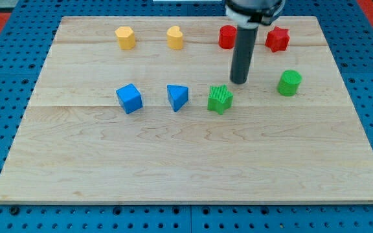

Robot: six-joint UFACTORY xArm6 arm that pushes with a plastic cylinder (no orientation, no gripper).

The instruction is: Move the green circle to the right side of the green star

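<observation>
1. My tip (239,82) rests on the wooden board (186,162), just at one o'clock of the green star (219,99) and apart from it by a narrow gap.
2. The rod carries no jaws or fingers, so nothing is open, closed or clamped; it holds nothing.
3. The green circle (289,83) stands at three o'clock of my tip, well apart from it, and at roughly two o'clock of the green star, with bare wood between them.
4. The rod's upper end and its mount are cut off by the view's top edge, so only the dark shaft and part of the housing show.
5. The rod crosses in front of the red block (226,37) at twelve o'clock of my tip, hiding its right edge; its shape is hard to make out.
6. The red star (277,39) sits at one o'clock of my tip, near the board's top edge.
7. Two yellow blocks sit toward ten o'clock: the yellow hexagon-like block (125,37) and the yellow heart-like block (175,37); their outlines are too small to be sure of.
8. The blue cube (129,98) and the blue triangle (177,97) line up at nine o'clock of the green star.
</observation>
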